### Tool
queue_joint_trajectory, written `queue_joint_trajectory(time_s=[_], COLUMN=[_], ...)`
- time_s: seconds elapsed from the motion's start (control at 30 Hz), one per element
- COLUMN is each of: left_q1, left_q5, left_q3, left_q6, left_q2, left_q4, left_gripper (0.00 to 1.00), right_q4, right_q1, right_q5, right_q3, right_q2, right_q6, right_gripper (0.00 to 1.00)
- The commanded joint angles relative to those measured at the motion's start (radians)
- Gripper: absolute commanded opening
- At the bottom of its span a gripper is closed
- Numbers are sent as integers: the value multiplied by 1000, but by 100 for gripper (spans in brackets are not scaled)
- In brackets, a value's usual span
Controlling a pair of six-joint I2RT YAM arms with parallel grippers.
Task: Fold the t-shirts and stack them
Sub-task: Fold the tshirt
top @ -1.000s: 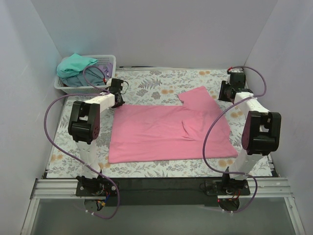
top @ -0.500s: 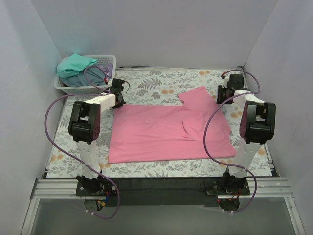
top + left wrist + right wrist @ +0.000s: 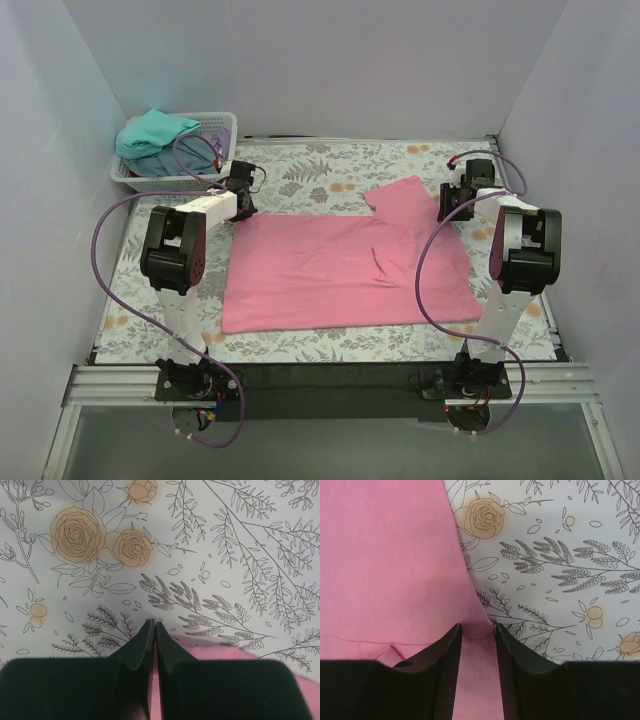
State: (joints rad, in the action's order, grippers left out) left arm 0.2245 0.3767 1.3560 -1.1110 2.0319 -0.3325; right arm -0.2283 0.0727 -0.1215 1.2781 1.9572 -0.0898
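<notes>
The pink t-shirt (image 3: 340, 265) lies spread flat on the flowered tablecloth, one sleeve pointing to the back right. My left gripper (image 3: 243, 206) sits at the shirt's back left corner. In the left wrist view it (image 3: 153, 625) is shut, with pink cloth (image 3: 220, 653) pinched between the jaws. My right gripper (image 3: 448, 208) is at the edge of the back right sleeve. In the right wrist view it (image 3: 477, 626) is open, its fingers astride the hemmed edge of the pink cloth (image 3: 395, 555). A teal t-shirt (image 3: 155, 130) and a grey-blue one (image 3: 150, 160) are piled in the basket.
The white lattice basket (image 3: 180, 183) stands at the back left corner, just behind the left gripper. White walls close in the left, back and right sides. Flowered cloth (image 3: 300, 165) shows behind the pink shirt.
My right arm has swung in to the left and brought its gripper onto the sleeve edge of the pink t-shirt. The left arm and the shirt have not moved.
</notes>
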Motion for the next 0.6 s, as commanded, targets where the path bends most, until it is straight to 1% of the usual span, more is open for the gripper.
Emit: queue_joint_trajectory(time_s=[0.0,0.1,0.17,0.2,0.33,0.57], left_q1=[3,4,4,3,4,-17], left_q5=[11,18,21,19,30,18], left_q3=[-3,-3,-3,-3,9,6], left_q6=[10,10,11,13,27,5], left_q2=[-24,-22,-21,-21,-38,-93], left_q4=[-45,-46,-48,-48,-57,-71], left_gripper=[0,0,0,0,0,0], right_q4=[-9,-13,-14,-13,-14,-19], right_q1=[1,1,1,1,1,1], right_q5=[3,2,2,-1,-26,-4], right_q3=[-14,-17,-17,-16,-3,3], right_q2=[0,12,22,26,14,-66], right_q6=[-13,-16,-19,-21,-21,7], right_gripper=[40,37,30,26,1,1])
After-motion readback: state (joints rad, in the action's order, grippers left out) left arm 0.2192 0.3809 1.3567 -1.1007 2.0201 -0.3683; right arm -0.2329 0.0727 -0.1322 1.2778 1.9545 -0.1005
